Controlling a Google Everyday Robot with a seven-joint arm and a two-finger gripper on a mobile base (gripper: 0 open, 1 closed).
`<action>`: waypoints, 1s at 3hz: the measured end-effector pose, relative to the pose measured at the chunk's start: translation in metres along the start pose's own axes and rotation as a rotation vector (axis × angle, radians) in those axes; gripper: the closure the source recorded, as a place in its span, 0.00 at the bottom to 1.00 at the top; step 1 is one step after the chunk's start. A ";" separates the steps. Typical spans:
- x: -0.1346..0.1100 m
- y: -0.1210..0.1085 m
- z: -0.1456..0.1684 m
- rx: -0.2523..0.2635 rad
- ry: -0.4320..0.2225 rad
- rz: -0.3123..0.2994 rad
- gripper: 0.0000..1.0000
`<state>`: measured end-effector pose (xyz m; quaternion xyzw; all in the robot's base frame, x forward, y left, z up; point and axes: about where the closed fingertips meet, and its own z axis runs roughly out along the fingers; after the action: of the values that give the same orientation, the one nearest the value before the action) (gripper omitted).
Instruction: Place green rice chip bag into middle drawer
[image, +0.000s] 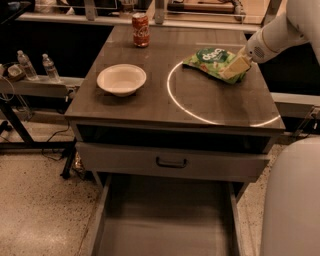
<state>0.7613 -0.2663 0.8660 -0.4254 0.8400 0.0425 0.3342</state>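
Observation:
The green rice chip bag (212, 61) lies flat on the cabinet top at the back right, inside a bright ring of light. My gripper (235, 65) reaches in from the upper right on its white arm (275, 37) and rests on the bag's right end. The bag lies on the surface, not lifted. The middle drawer (165, 222) is pulled out at the bottom of the view, a wide grey tray with a bare floor and low side walls.
A white bowl (121, 79) sits on the cabinet top at the left. A red soda can (141, 30) stands at the back. A grey drawer front with a dark handle (171, 162) is above the open drawer. A white robot part (295, 200) fills the lower right. Two bottles (37, 66) stand on a shelf at the left.

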 end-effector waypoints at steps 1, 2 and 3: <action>-0.002 0.003 -0.009 -0.001 0.006 0.004 0.64; -0.006 0.006 -0.017 0.005 0.017 -0.006 0.87; -0.009 0.008 -0.035 0.023 0.023 -0.031 1.00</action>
<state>0.7407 -0.2673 0.8964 -0.4348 0.8376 0.0229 0.3299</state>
